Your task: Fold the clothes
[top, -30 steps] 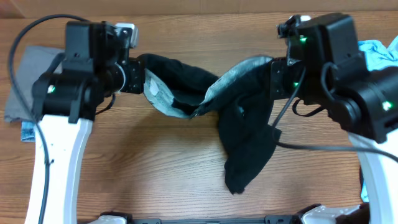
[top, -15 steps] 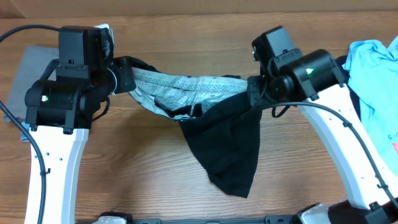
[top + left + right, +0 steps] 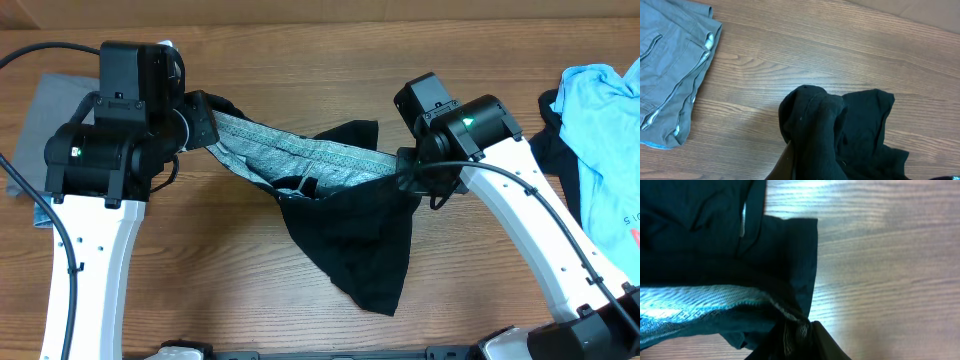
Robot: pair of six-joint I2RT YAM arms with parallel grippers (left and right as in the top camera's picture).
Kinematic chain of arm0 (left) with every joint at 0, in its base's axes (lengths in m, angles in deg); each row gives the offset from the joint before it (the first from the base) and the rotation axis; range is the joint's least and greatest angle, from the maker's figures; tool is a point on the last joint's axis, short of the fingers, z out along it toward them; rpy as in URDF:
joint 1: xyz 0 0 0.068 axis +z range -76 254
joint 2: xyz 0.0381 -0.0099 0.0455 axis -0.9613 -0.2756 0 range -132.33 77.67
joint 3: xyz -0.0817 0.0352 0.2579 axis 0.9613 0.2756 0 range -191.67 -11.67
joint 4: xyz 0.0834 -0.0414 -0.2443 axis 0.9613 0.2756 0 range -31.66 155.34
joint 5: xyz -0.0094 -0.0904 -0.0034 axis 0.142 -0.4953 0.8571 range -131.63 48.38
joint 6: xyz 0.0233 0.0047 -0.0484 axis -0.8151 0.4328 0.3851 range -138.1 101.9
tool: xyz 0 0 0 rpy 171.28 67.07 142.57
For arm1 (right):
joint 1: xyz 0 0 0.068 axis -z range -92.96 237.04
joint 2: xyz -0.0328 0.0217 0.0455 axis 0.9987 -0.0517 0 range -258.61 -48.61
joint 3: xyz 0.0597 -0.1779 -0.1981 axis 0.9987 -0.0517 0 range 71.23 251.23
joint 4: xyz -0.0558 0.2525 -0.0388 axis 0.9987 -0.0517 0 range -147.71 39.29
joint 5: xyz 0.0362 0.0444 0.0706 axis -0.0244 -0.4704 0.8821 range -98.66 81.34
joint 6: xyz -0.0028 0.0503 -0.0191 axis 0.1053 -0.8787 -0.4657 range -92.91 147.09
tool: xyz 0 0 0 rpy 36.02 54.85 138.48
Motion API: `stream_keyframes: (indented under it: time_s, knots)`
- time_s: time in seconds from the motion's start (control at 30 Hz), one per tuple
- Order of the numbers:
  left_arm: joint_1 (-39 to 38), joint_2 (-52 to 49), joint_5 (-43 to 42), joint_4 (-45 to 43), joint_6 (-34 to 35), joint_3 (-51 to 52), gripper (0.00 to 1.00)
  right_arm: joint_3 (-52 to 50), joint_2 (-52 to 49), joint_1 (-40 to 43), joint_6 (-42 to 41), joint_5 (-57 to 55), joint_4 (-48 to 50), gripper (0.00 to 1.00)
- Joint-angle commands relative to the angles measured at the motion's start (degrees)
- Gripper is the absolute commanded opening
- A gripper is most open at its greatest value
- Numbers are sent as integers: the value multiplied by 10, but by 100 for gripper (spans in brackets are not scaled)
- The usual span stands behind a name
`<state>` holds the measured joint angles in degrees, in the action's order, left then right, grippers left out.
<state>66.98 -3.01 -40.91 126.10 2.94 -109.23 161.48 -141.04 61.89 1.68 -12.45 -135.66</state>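
While the black trousers (image 3: 350,235) are hanging by the waistband over the middle of the table (image 3: 300,60), the left gripper (image 3: 205,125) is clamping one end and the right gripper (image 3: 405,170) is sitting at the other (can't tell if it's gripping). No fold is showing yet, and the blue T-shirt (image 3: 600,130) is waiting too.

arms (image 3: 95,260): white links | black joints (green lights) | black cables (image 3: 66,262)
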Motion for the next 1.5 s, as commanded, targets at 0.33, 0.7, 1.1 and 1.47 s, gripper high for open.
stream_keyframes:
  time_s: [0.33, 0.7, 1.1, 1.47]
  knots:
    - [2, 1, 12, 10, 8, -20, 4, -3, 5, 1, -154, 14, -7, 72]
    - [2, -3, 12, 12, 8, -20, 4, -2, 5, 9, -169, 87, 64, 70]
    - [-31, -3, 12, 25, -2, -20, 4, -2, -19, 45, -119, 129, 204, 63]
    - [-125, 20, 25, 58, -33, -20, 4, -2, -76, 63, 19, 129, 274, 60]
